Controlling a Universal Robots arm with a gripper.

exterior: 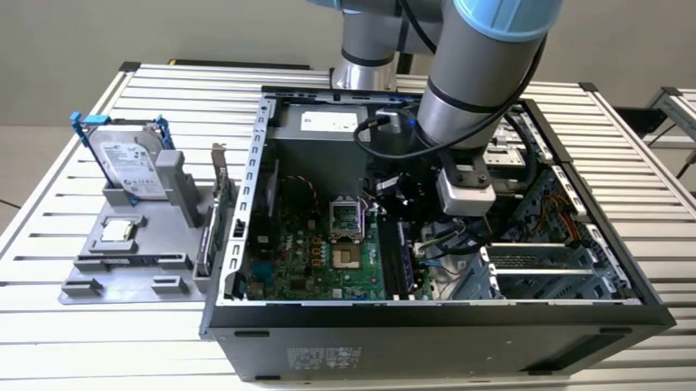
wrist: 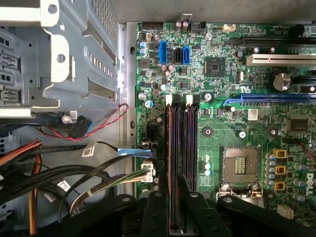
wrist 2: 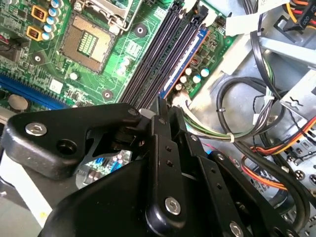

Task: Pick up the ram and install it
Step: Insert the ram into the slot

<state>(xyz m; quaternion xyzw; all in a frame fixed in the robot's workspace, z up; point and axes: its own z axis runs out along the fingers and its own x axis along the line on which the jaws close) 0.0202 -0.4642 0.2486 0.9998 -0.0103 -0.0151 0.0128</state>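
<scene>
One ram (wrist 2: pixel 189 58) is being seated in the outermost memory slot (wrist 2: pixel 170 59) of the motherboard (wrist 2: pixel 129 49), being held by the narrowly closed gripper (wrist 2: pixel 160 106); straight, even downward pressure is probably being required.

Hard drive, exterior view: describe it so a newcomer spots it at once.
On the slatted table, at the exterior view's left of the open computer case, sits a grey fixture. The hard drive stands in it: large, silver, blue-railed, unlike the small flat processor chip.

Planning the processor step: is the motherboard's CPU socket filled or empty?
Empty: the CPU socket shows its bare contact grid in both wrist views.
</scene>
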